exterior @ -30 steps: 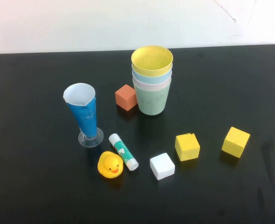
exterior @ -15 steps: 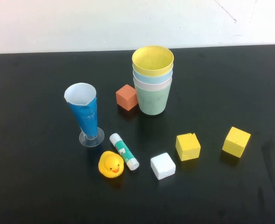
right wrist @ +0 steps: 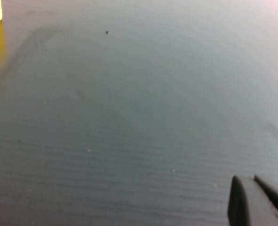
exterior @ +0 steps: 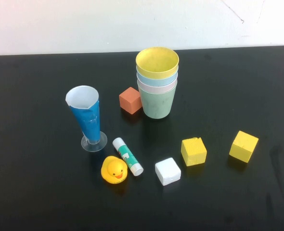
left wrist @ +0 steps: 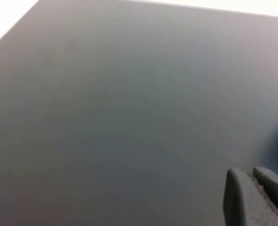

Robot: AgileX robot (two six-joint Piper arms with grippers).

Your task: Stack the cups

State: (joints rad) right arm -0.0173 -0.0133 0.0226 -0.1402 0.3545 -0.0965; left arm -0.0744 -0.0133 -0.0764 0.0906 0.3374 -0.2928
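The four cups stand nested in one upright stack at the back middle of the black table [exterior: 45, 192] in the high view. The pale green cup [exterior: 156, 105] is at the bottom. Above it show the rims of the pale pink cup [exterior: 156, 88] and the light blue cup [exterior: 156, 80], and the yellow cup [exterior: 157, 62] is on top. Neither arm shows in the high view. My left gripper [left wrist: 249, 175] is shut over bare black table. My right gripper [right wrist: 250, 181] is shut over bare table too, far from the stack.
An orange-red cube [exterior: 130, 100] sits just left of the stack. A tall blue cone glass [exterior: 87, 118], a glue stick [exterior: 128, 156] and a yellow duck [exterior: 114, 170] are at front left. A white cube [exterior: 167, 171] and two yellow cubes [exterior: 193, 151] [exterior: 243, 146] lie at front right.
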